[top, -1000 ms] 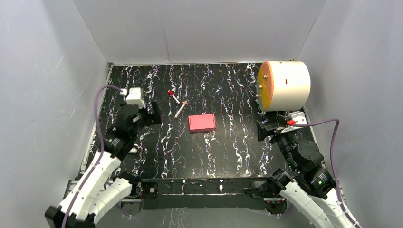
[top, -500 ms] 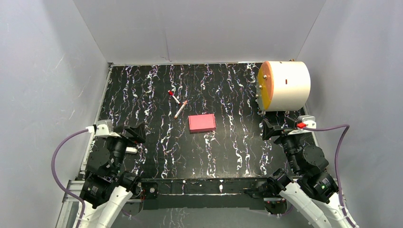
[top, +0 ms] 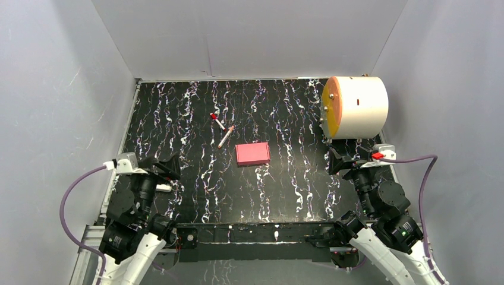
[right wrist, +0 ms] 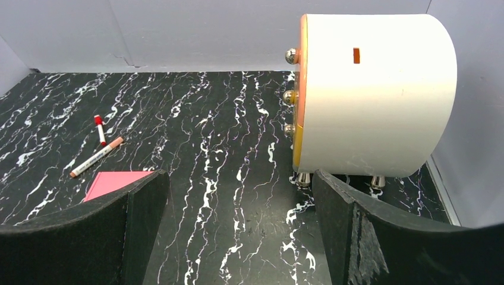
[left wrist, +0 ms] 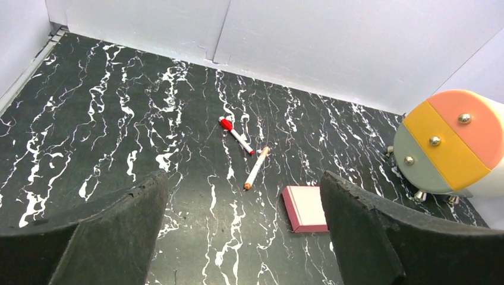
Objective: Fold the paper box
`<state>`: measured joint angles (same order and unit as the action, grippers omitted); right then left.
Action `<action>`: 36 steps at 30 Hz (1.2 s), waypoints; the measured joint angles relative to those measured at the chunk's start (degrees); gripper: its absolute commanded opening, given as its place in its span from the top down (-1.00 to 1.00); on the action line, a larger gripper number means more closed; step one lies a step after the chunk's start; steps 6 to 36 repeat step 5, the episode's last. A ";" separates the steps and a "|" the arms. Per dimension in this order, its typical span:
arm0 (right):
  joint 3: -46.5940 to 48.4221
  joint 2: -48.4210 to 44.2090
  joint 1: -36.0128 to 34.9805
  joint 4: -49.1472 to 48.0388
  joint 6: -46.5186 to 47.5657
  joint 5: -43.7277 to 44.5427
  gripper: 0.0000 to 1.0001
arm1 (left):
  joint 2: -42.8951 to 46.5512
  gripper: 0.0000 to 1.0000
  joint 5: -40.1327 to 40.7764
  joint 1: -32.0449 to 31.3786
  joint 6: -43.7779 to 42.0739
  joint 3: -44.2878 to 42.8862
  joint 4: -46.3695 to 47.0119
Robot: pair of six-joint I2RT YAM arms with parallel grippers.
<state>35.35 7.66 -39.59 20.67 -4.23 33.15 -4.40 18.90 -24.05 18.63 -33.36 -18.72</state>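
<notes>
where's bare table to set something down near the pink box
Bare tabletop in front of the paper box, down to the near edge; also the far-left corner, and between box and white cylinder. Crowded behind-left of the box, where two pens lie.

Left gripper pulled back a little and raised, high over the left side of the table. Pens, earlier just off its right side, now sit well ahead of it and to the right. Paper box is farther from it too. Right gripper nudged slightly right, wrist cable swung outward.
</notes>
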 measured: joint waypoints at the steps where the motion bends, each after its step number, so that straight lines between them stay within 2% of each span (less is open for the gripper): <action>1: 0.00 0.04 0.00 0.00 -0.04 0.11 -0.97 | 0.33 -0.89 0.11 0.00 0.02 0.00 0.11; 36: 0.00 0.26 0.00 0.07 -0.09 0.17 -0.97 | 0.52 -0.89 0.33 0.02 0.07 0.00 0.50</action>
